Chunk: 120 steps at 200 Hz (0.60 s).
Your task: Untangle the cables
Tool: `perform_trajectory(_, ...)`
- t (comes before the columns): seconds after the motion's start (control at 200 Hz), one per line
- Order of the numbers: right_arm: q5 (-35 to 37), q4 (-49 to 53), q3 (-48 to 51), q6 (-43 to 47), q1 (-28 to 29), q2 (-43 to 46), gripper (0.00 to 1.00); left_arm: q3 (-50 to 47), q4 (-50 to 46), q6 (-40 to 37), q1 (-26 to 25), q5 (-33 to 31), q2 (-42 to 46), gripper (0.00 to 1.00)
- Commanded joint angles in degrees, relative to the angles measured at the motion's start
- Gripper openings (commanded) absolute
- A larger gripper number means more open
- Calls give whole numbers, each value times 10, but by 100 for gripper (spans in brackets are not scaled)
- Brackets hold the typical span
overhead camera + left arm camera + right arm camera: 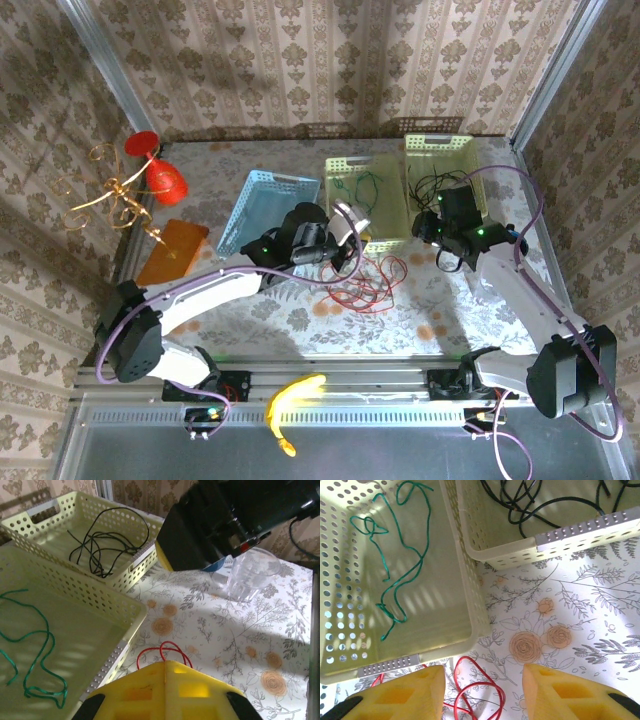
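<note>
Left hand (165,669): pressed together, empty, the red cable's loops lying on the bench beyond the fingertips.
Right hand (482,682): spread, empty, hanging over a red loop on the bench (240,645).
Red cable: loose tangle mid-bench, just in front of the baskets.
Green cable (422,555): lying in the pale green basket (470,605) by the far edge.
Black cable (95,552): coiled in the yellow basket (570,530) beside it, toward the far right corner.
Clear cup (250,575): upright on the bench.

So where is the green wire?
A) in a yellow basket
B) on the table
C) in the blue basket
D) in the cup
A: the green cable lies loose on the floor of a pale yellow basket, with no other cable in it.
</note>
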State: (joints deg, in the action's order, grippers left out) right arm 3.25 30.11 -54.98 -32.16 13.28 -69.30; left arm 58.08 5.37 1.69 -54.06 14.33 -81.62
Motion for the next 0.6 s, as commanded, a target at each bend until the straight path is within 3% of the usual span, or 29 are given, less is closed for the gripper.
perform_trajectory(0.0,-15,-8,11,-9,-1,7,46,18,-59,-30,-18,24,-27,13)
perform_trajectory(0.055,-8,-4,16,-10,-1,12,46,26,-86,-57,-39,14,-49,26)
perform_trajectory(0.28,11,3,30,-10,-12,29,46,34,-144,-195,-139,-95,-167,57)
perform_trajectory(0.425,7,21,26,0,-20,24,46,40,-153,-208,-152,-114,-213,65)
perform_trajectory(0.595,3,23,24,3,-26,27,46,38,-146,-216,-151,-105,-222,62)
